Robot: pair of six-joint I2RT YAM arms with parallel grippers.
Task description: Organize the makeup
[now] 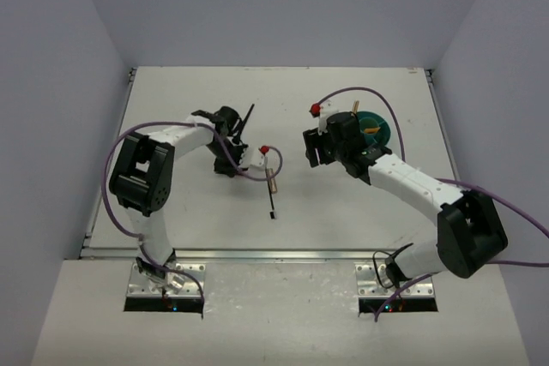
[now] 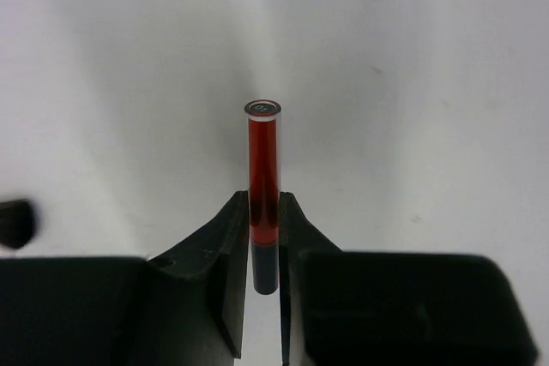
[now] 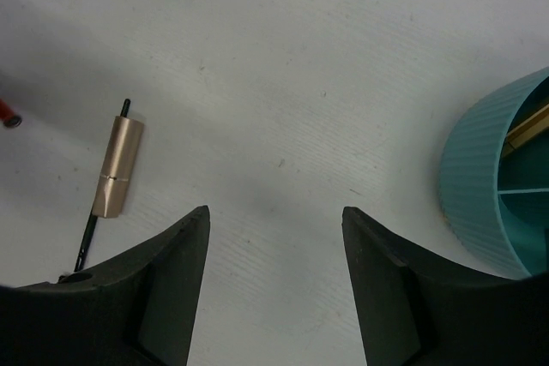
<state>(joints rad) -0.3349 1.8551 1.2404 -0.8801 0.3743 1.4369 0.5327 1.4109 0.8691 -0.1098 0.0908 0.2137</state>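
Note:
My left gripper (image 2: 264, 199) is shut on a red-black lip gloss tube, which sticks out ahead of the fingers above the white table. In the top view this gripper (image 1: 228, 163) sits left of centre. My right gripper (image 3: 274, 210) is open and empty over bare table, and in the top view (image 1: 313, 147) it is just left of the teal container (image 1: 383, 136). A beige tube (image 3: 117, 167) lies along a thin black brush (image 3: 87, 237) to its left; both show in the top view, the tube (image 1: 273, 182) and the brush (image 1: 273, 201). Another black brush (image 1: 248, 120) lies beside the left wrist.
The teal round divided container (image 3: 480, 203) stands at the right edge of the right wrist view, with a wooden stick (image 3: 527, 130) in it. In the top view an orange piece (image 1: 371, 133) shows inside it. Purple cables loop off both arms. Walls enclose the table.

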